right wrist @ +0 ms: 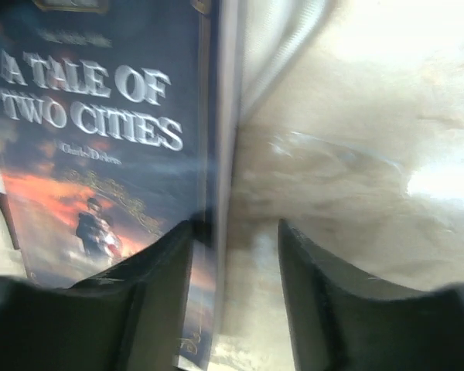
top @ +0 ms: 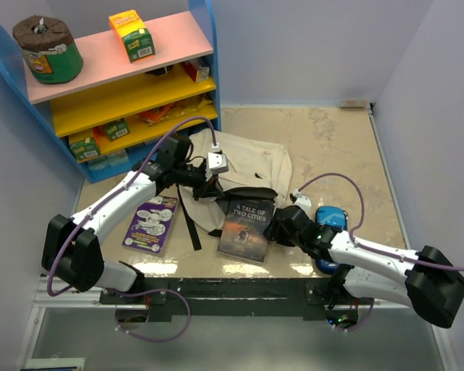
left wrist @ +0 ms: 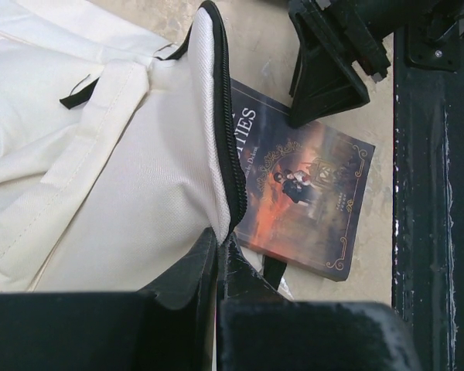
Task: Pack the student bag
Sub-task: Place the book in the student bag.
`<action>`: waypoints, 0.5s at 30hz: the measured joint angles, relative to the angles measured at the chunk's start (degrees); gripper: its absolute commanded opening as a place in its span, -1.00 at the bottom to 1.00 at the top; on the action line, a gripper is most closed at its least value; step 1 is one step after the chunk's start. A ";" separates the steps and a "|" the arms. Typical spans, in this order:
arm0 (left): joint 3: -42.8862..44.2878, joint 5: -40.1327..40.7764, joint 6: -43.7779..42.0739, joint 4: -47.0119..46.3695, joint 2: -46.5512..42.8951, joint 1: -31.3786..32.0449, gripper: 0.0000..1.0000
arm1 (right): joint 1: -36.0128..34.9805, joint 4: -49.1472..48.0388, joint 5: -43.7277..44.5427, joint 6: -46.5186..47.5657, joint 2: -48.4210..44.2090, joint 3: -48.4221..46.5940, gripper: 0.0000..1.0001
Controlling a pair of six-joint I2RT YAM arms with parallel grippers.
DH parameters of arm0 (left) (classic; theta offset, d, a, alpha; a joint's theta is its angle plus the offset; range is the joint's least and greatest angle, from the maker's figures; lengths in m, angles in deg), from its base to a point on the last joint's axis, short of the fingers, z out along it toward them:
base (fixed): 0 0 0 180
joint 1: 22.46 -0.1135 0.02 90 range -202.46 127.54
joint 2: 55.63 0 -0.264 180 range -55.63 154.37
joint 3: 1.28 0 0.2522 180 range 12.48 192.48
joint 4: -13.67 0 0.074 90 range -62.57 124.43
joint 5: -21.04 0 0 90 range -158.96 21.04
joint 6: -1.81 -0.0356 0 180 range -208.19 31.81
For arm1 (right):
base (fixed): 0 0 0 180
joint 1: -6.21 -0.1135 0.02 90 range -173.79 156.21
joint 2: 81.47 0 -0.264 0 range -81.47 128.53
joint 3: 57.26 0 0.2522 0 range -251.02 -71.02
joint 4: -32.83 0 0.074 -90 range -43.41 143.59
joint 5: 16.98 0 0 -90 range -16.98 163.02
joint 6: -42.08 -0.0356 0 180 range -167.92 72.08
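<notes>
The student bag (top: pixel 251 161) lies floppy and beige in the middle of the table, its black zipper trim toward the arms. My left gripper (top: pixel 214 185) is shut on the bag's zipper edge (left wrist: pixel 230 185) and holds that rim up; in the left wrist view its jaws (left wrist: pixel 219 246) pinch the cream fabric. The book "A Tale of Two Cities" (top: pixel 247 227) lies flat just in front of the bag. My right gripper (top: pixel 275 228) is open at the book's right edge. In the right wrist view (right wrist: pixel 236 232) one finger rests over the cover (right wrist: pixel 93 139) and the other over the bare table.
A purple booklet (top: pixel 151 222) lies left of the book. A glossy blue pencil case (top: pixel 331 218) sits under my right arm. A coloured shelf unit (top: pixel 124 85) with boxes stands at the back left. White walls close in the table.
</notes>
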State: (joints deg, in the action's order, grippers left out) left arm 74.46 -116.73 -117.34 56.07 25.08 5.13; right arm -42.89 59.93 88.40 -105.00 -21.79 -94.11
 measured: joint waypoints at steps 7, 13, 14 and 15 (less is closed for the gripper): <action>0.85 0.22 0.52 -0.26 0.02 1.49 -1.00 | 0.37 -6.84 1.55 -1.92 7.56 -3.54 -0.86; 1.66 0.20 1.57 -0.72 -0.13 2.10 -1.00 | 1.60 -12.57 1.49 -1.84 13.79 -6.40 -0.87; 1.66 0.17 1.53 -0.66 -0.13 2.25 -1.00 | 1.66 -13.16 1.66 -1.84 14.19 -6.67 -0.82; 1.66 0.17 1.49 -0.44 -0.11 2.47 -1.00 | 1.75 -13.29 1.81 -1.79 14.23 -6.86 -0.70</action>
State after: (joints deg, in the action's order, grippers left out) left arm 76.12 -116.55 -115.85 55.64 24.97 7.60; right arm -41.14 46.64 90.21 -106.79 -7.56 -100.98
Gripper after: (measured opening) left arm 0.027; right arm 0.063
